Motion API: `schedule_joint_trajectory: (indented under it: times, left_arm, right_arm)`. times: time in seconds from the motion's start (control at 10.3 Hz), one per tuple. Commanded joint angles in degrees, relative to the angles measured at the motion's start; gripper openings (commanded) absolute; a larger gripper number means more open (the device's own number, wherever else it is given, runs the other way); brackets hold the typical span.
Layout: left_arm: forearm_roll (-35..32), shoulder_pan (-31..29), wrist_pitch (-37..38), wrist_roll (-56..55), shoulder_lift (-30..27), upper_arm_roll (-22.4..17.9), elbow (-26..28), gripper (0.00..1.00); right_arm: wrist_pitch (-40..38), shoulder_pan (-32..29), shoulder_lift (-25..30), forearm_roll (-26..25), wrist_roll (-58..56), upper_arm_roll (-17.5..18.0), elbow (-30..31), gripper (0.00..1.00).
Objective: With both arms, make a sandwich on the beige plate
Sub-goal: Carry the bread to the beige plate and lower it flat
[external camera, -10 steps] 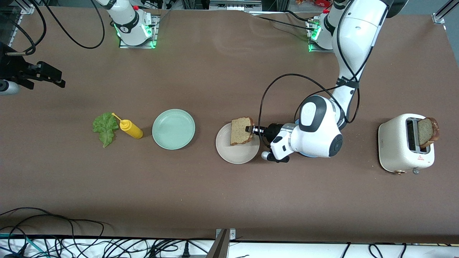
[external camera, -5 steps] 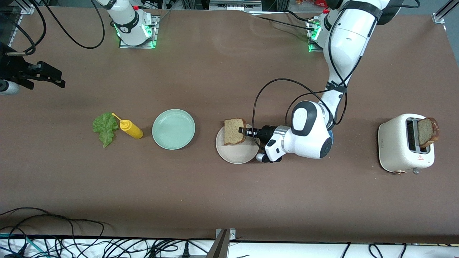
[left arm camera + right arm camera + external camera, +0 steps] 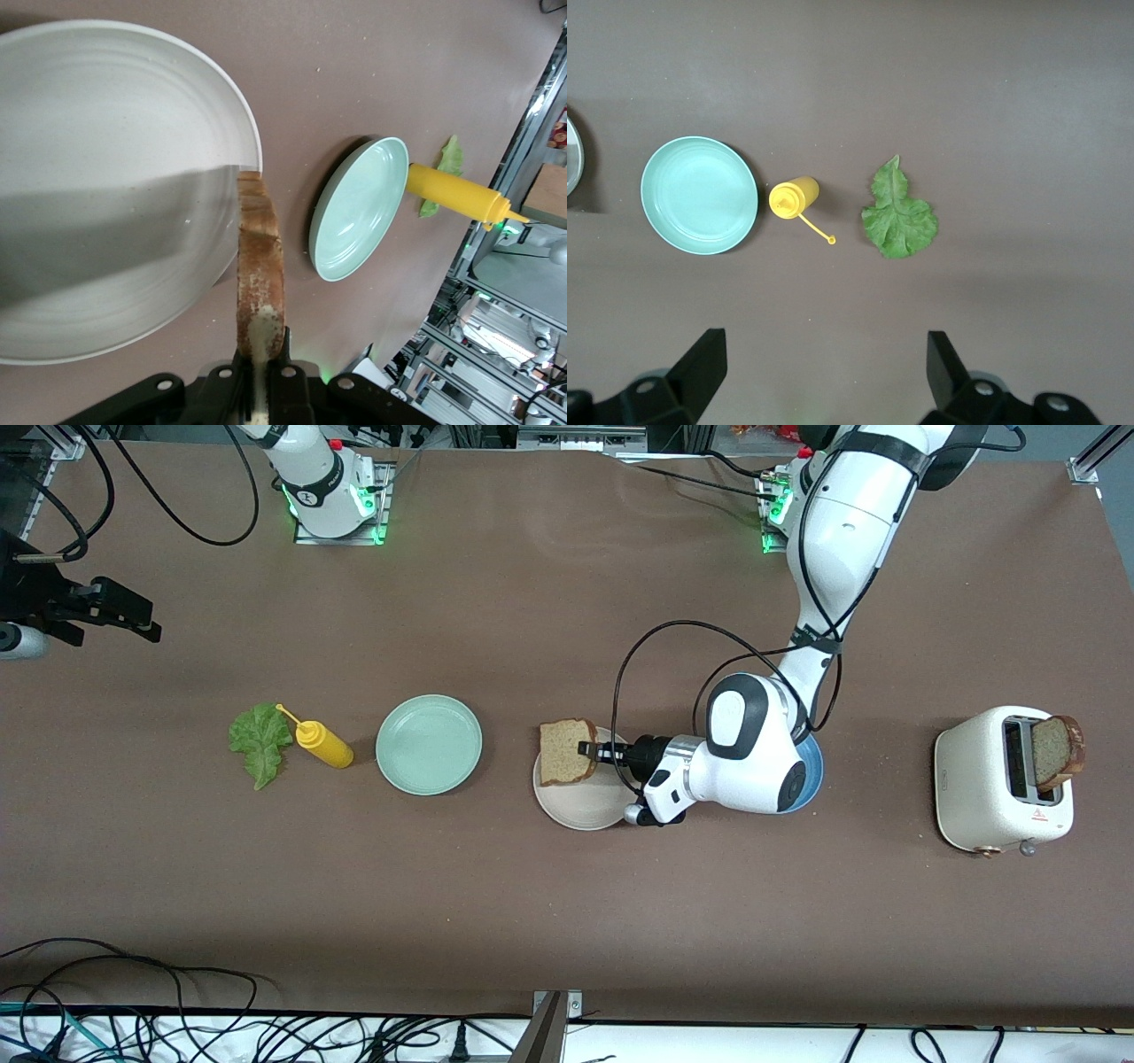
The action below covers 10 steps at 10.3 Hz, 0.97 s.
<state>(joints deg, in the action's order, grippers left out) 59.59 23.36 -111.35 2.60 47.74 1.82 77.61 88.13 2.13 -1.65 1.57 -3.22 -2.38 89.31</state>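
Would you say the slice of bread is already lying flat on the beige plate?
No, the left gripper holds the slice of bread tilted above the beige plate.

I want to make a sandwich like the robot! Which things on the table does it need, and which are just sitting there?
Needed:
- bread, shut in the left gripper over the beige plate
- bread in toaster
- lettuce
- right gripper, open, waiting over the table's right-arm end

Just sitting there:
- mint plate
- blue plate, under the left arm
- mustard bottle
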Motion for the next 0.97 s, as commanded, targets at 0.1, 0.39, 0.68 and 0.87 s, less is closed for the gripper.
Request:
schedule_joint_trajectory:
  times: [0.1,0.39,0.68,0.87]
  left_arm:
    - [1.9,0.6,-0.2,0.1,0.9,-0.6,-1.1,0.0]
    - [1.6,0.5,-0.3,0.7,2.9,-0.7,-1.3,0.0]
    - [1.1,0.5,-1.2,0.8,3.5,-1.0,-1.3,0.8]
    - [1.1,0.4,-1.2,0.7,3.5,-1.3,-1.3,1.0]
  right_arm:
    - [-0.5,-0.1,-0.2,0.9,0.3,-0.2,-0.9,1.0]
    - [-0.4,-0.4,-0.4,0.8,0.3,-0.6,-0.9,1.0]
    - [-0.1,-0.5,-0.5,0.8,0.4,-0.6,-0.9,1.0]
    - [-0.1,-0.5,-0.5,0.8,0.3,-0.6,-0.9,1.0]
